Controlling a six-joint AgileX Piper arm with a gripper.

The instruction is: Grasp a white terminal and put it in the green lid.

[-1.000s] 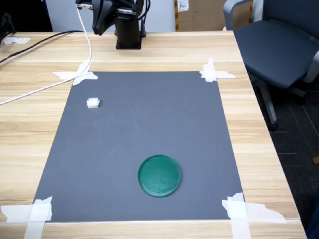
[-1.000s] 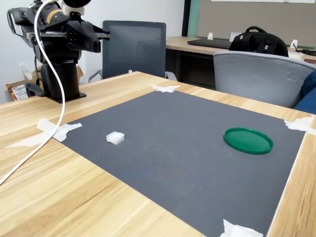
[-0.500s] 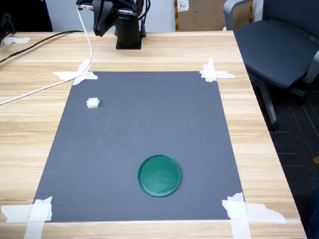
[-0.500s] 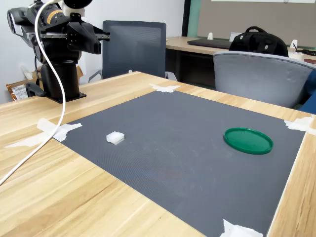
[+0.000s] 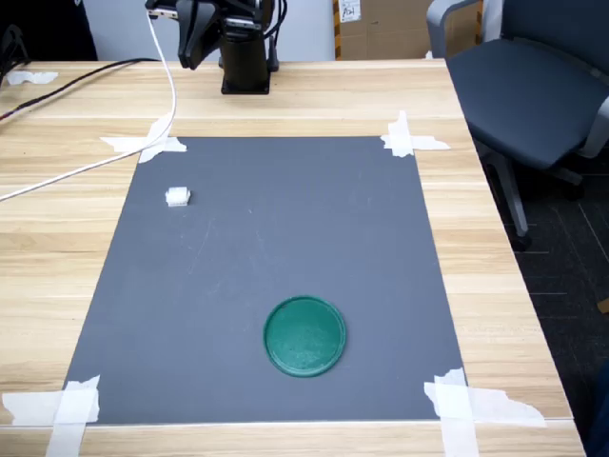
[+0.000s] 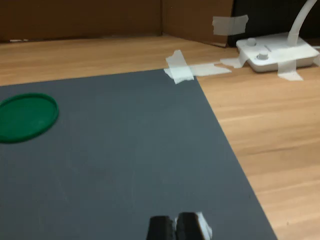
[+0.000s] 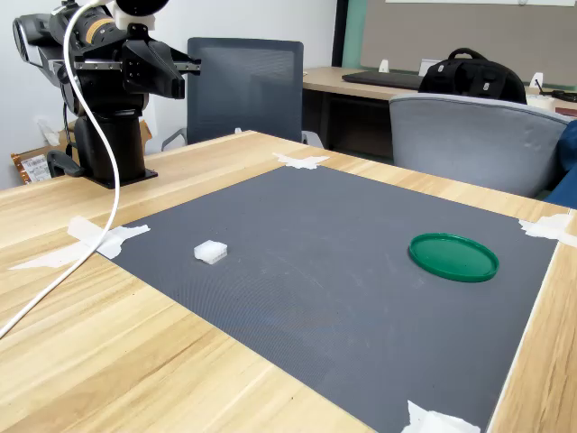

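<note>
- First exterior view: white terminal (image 5: 178,197) lying on the dark grey mat (image 5: 285,238) near its far-left corner, just inside the mat's left edge; nothing touching it.
- Green lid (image 5: 304,336) flat on the same mat, near the near edge and a little right of the middle, well apart from the terminal.
- Mat taped at all four corners to the wooden table (image 5: 495,286) with white tape strips (image 5: 409,138).
- Black robot arm base (image 5: 244,57) standing on the table's far edge, gripper (image 5: 193,38) held up beside it, far from both objects; finger state not readable here.
- White cable (image 5: 143,133) trailing from the arm across the table's left side; grey office chair (image 5: 533,86) off the table's right edge.
- Wrist view: two dark fingertips (image 6: 161,230) showing at the frame edge, close together with only a thin slit between, nothing held.
- Lid (image 6: 25,116) visible on the mat; taped mat corner (image 6: 179,70) and a white taped-down lamp base (image 6: 277,50) on the bare wood beyond it; terminal partly visible behind the fingertips.
- Second exterior view: terminal (image 7: 210,252) on the mat near the corner closest to the arm; lid (image 7: 453,256) towards the mat's opposite end.
- Arm (image 7: 108,81) folded above its base at the table's far-left corner, gripper high over the wood, clear of the mat.
</note>
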